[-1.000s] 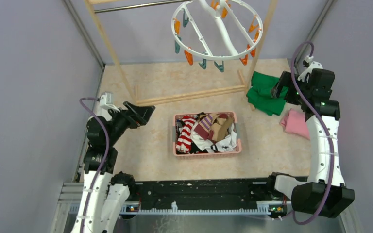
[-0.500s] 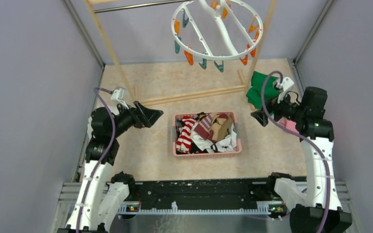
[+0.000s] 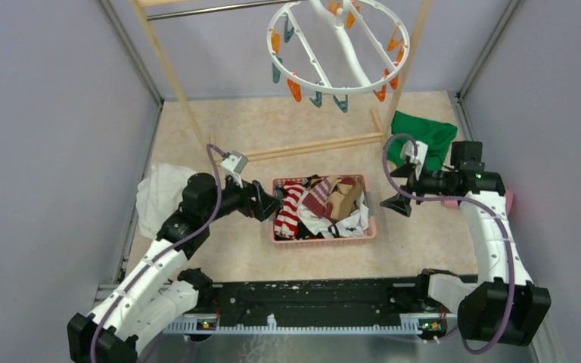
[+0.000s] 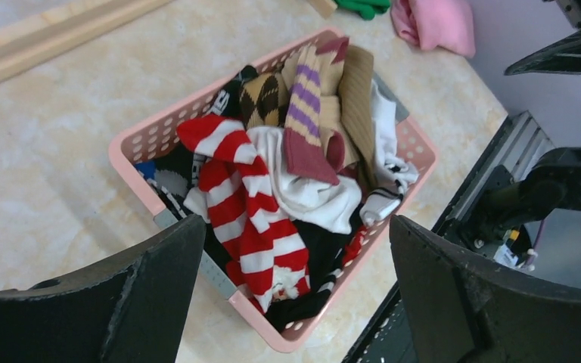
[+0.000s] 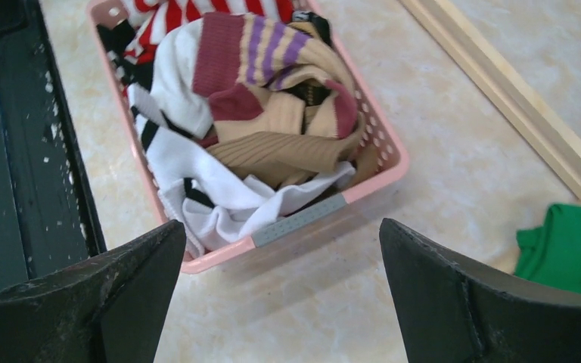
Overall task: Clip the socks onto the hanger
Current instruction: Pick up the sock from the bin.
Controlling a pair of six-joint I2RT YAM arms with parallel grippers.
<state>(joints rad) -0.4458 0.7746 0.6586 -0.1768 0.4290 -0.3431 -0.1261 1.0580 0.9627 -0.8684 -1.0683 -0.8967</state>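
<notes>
The socks [image 3: 321, 203] lie piled in a pink basket [image 3: 325, 239] mid-table. In the left wrist view a red-and-white striped sock [image 4: 242, 219] lies on top beside a tan and purple striped sock [image 4: 306, 113] and a brown argyle sock [image 4: 261, 98]. The round white hanger [image 3: 352, 57] with orange and teal pegs hangs at the back. My left gripper [image 3: 268, 206] hovers open at the basket's left edge, empty [image 4: 295, 227]. To the right of the basket is my right gripper [image 3: 397, 189], open and empty [image 5: 281, 227]. A white sock with black bands [image 5: 197, 181] lies nearest it.
The wooden rack frame [image 3: 302, 147] crosses the table behind the basket. A green cloth [image 3: 424, 136] and a pink cloth [image 3: 508, 200] lie at the right. A white cloth [image 3: 163, 197] lies by the left wall. A black rail [image 3: 310, 302] runs along the near edge.
Both arms have swung inward to the basket, the left from the left wall and the right from over the green cloth. Both grippers stayed open.
</notes>
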